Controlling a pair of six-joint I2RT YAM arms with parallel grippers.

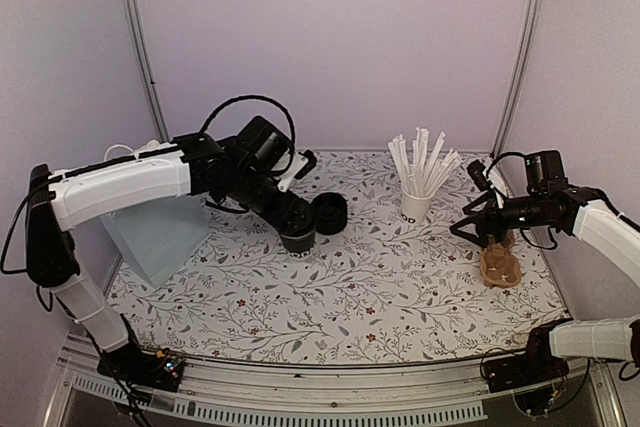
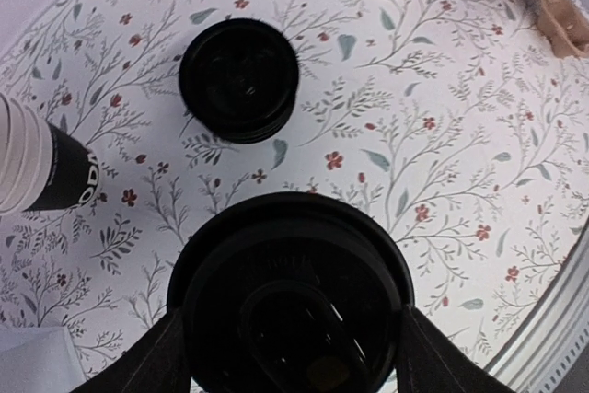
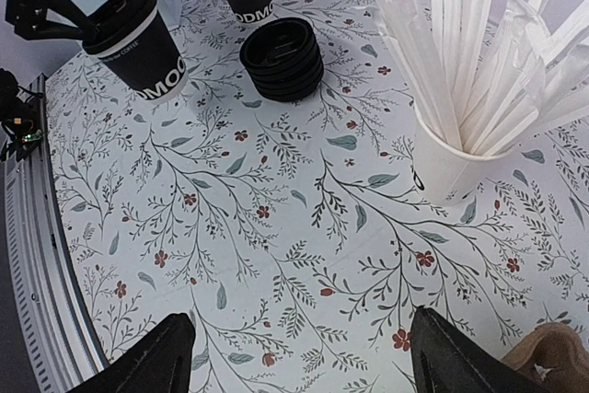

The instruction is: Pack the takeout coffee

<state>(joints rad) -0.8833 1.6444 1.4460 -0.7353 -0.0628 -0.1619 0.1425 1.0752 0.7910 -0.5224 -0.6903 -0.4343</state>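
While the coffee (image 1: pixel 298 238) hung lidded above the mat (image 1: pixel 330 312), left of centre, the left gripper (image 2: pixel 293 324) clamped its lid from above. A lid stack (image 1: pixel 330 213) sat just beside it. Well apart, the right gripper (image 3: pixel 299 356) hung with jaws spread near the straws (image 1: pixel 420 162).

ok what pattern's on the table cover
The table cover is white with grey vines and small red flowers; right wrist view.

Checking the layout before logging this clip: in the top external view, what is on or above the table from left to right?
Pale blue bag → takeout coffee → stack of black lids → white cup of straws → brown cup carrier.
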